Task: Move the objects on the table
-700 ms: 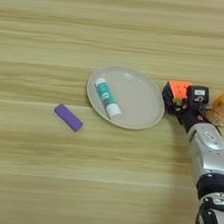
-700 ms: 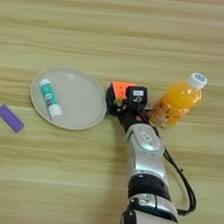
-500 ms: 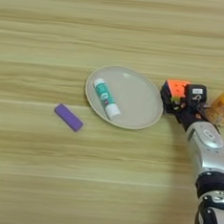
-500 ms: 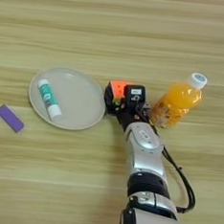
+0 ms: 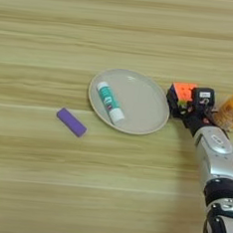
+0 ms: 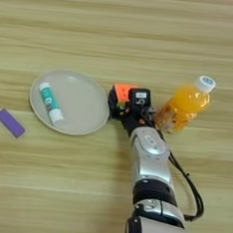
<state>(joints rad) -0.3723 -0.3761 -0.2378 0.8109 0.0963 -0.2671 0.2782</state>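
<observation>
Where the silver forearm (image 6: 150,156) reaches up the desk (image 6: 120,34), its gripper (image 6: 128,105) is closed around the puzzle cube (image 6: 122,92), between the plate (image 6: 84,105) and the juice bottle (image 6: 185,104).

Table (image 6: 120,34) streaky matt wood; plate (image 6: 84,108) smooth, satin; juice bottle (image 6: 183,107) glossy clear plastic; forearm (image 6: 150,159) brushed silver metal

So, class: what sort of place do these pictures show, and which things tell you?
Probably a robot test bench, not a home: a bare wooden table with unrelated small things laid out, namely a juice bottle, a puzzle cube and a plate holding a glue stick, with the robot's hand at the cube.
</observation>
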